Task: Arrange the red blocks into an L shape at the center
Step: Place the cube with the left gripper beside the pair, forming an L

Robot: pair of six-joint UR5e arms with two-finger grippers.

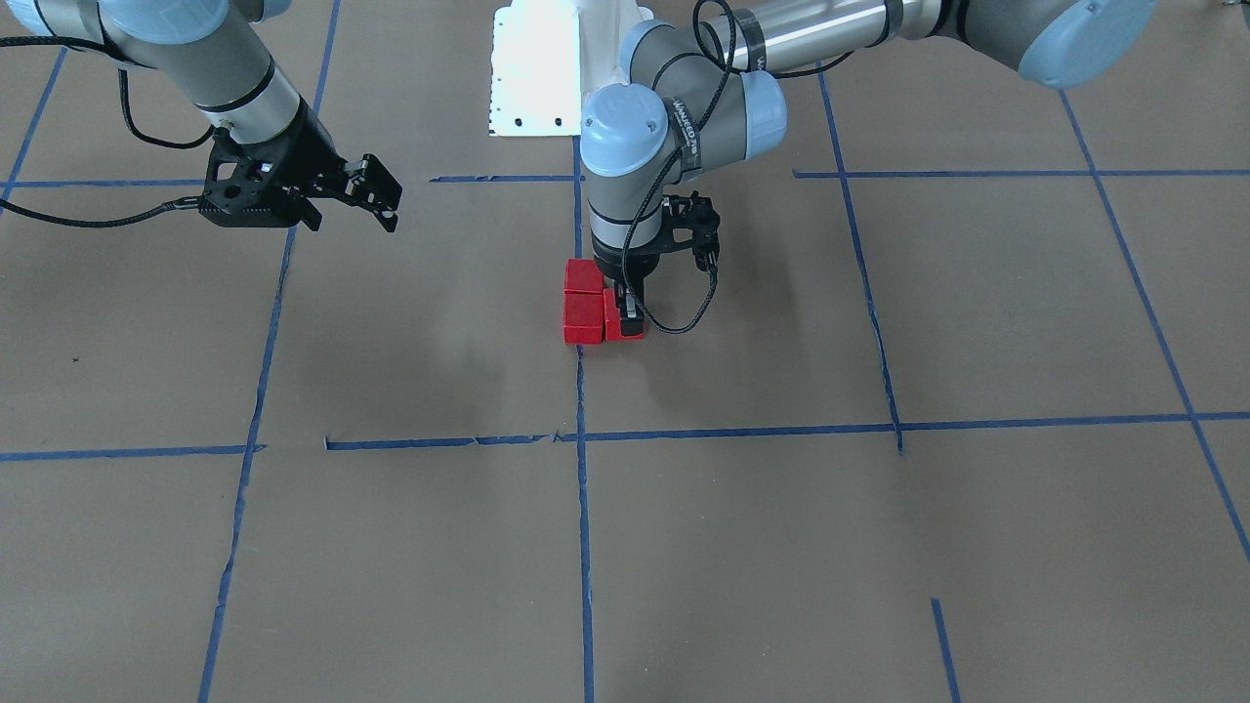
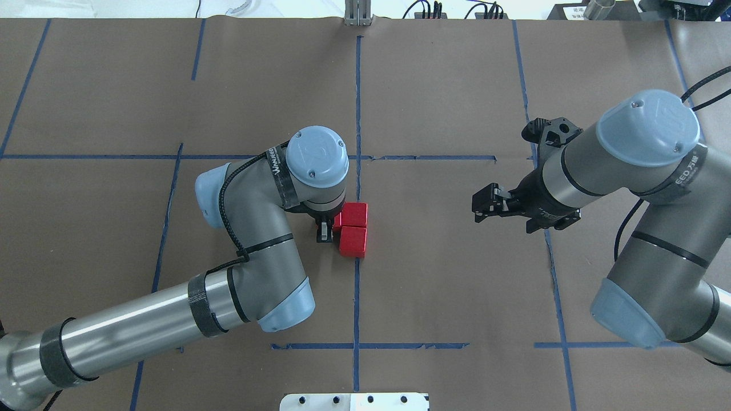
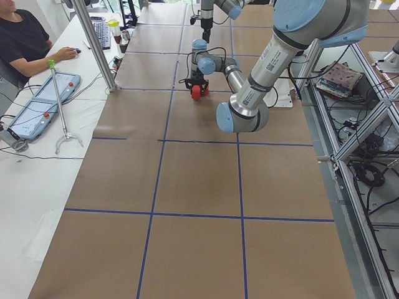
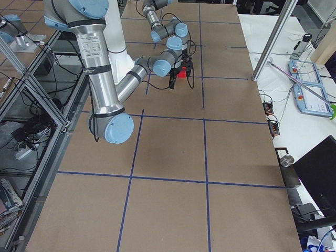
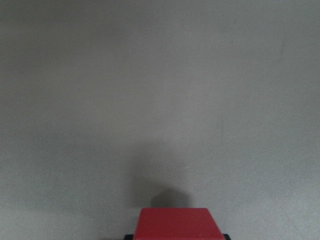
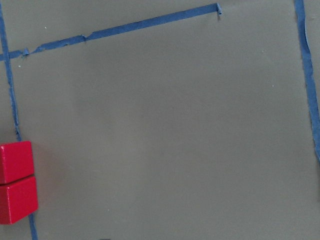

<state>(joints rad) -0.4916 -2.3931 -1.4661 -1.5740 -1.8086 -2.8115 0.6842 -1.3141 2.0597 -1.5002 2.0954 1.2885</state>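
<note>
Three red blocks (image 2: 353,241) sit on the bench (image 2: 457,85) at the middle blue tape line (image 2: 357,114), in the grid cell nearest the robot base. Two of them lie end to end along the line, faces touching, covering the tape there. The third red block (image 1: 612,324) stands flush against the side of the block farther from the robot, on the robot's left of it, so the set reads as an L. The left gripper (image 1: 628,314) points straight down over this third block, jaws narrow and closed on it, and the block rests on the paper. Front-facing view: one finger (image 1: 632,305) covers the block's middle, with red showing beside and below it. Overhead view: the left wrist hides most of the third block, and only a red sliver shows beside one finger. Left wrist view: only the block's top face, cut off by the lower edge, with dark corners either side and the rest bare paper. The right gripper (image 2: 484,204) hangs above the bench well apart from the blocks, on the robot's right, tilted toward them, jaws parted and holding nothing. Right wrist view: the two line blocks cut off at its left edge, third not in frame. Side views: blocks too small to separate.
</note>
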